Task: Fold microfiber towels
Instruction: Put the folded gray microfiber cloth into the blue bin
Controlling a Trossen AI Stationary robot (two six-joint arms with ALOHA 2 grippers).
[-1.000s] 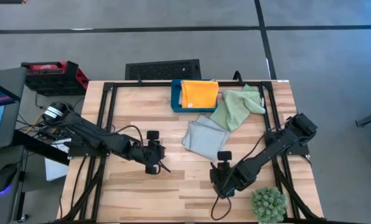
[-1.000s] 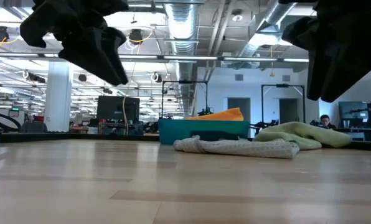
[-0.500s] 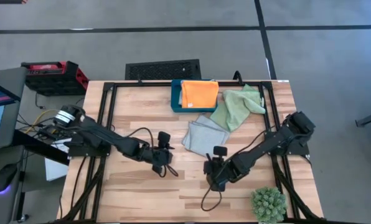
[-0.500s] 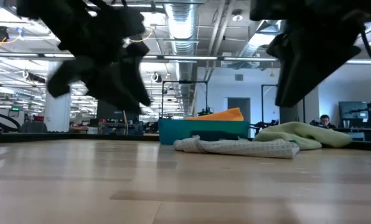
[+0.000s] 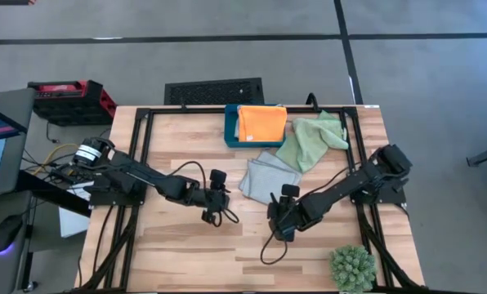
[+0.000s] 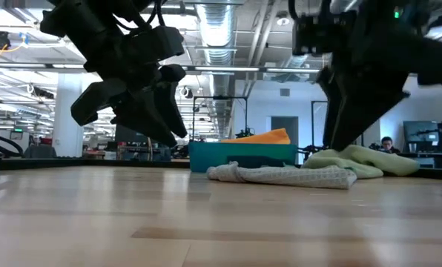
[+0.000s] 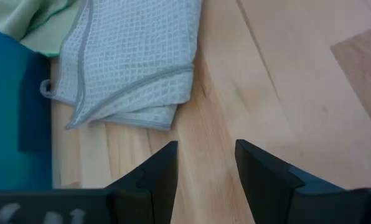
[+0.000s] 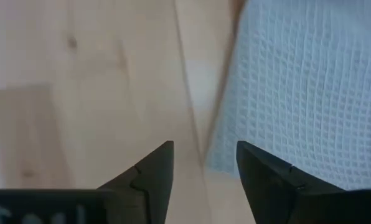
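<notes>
The grey towel lies loosely folded on the table, just in front of the teal box. The orange towel rests in the box. The green towel lies beside the box, overlapping the grey towel's far edge. The left gripper hovers near the grey towel's left side, jaws open and empty. The right gripper hovers at the grey towel's near edge, jaws open and empty. A plant ball sits at the table's front right corner.
</notes>
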